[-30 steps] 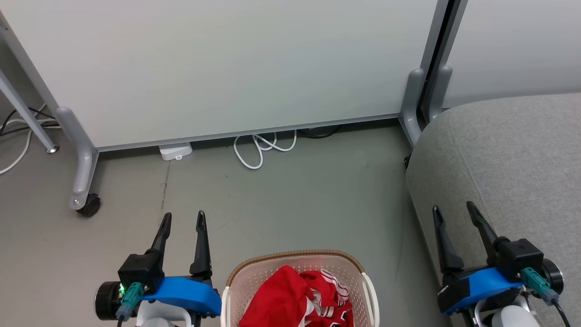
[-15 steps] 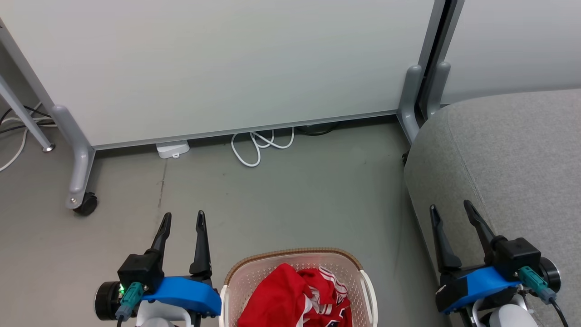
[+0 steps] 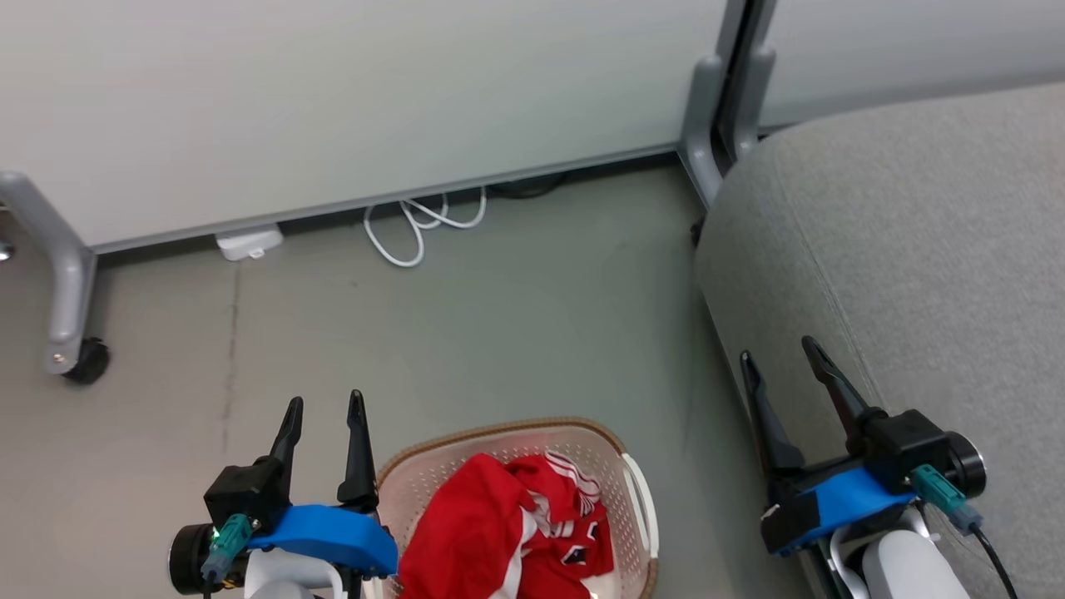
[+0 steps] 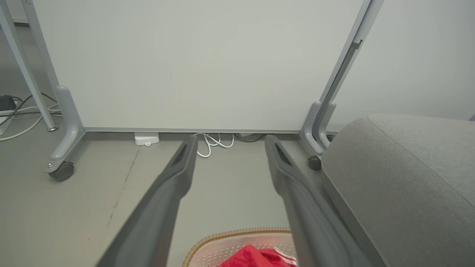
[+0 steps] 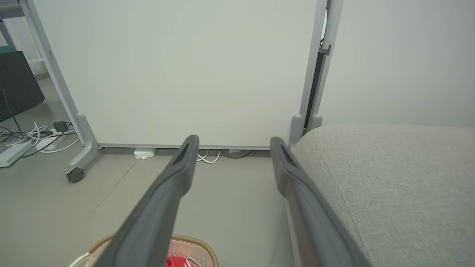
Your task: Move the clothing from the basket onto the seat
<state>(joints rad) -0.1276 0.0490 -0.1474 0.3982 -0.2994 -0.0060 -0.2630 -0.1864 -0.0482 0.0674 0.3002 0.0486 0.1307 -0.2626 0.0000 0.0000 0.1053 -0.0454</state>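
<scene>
Two red fabric garments with white trim [image 3: 499, 532], heaped in cream perforated plastic basket with brown woven rim [image 3: 499, 428], bottom centre. Could drag the basket along if pinched too deep, or slide off the rounded light-grey upholstered seat [image 3: 915, 249], right side. Spread fully, holding nothing, apparently touching nothing: left gripper [image 3: 324, 403] lower left, right gripper [image 3: 778, 348] lower right.

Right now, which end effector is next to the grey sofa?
The right end effector: it hovers at the edge of the sofa, while the left end effector sits beside the basket.
</scene>
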